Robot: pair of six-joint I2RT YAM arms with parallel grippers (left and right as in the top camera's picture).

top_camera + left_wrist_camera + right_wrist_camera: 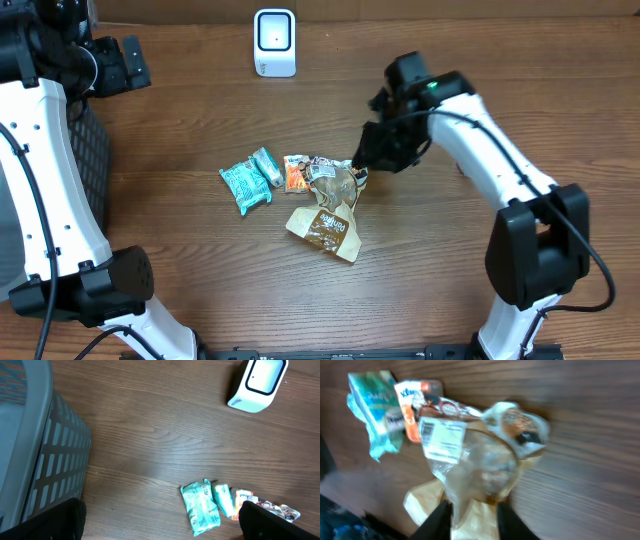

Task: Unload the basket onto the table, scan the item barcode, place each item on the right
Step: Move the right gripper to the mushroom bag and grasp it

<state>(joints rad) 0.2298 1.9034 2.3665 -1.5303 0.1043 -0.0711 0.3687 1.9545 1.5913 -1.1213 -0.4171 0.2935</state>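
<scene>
Grey basket (30,460) stands at the table's (200,290) left edge, its inside too little shown to tell contents; clear bag (335,185) lies mid-table, partly over a paper bag (325,230), beside an orange packet (296,173) and teal packets (245,187); it is crinkled, with a white label (442,437) and pale, blurred contents; right gripper (474,506) pinches its end; the left wrist view shows the left gripper (160,515) spread wide, holding nothing; scanner (275,42) stands far back
</scene>
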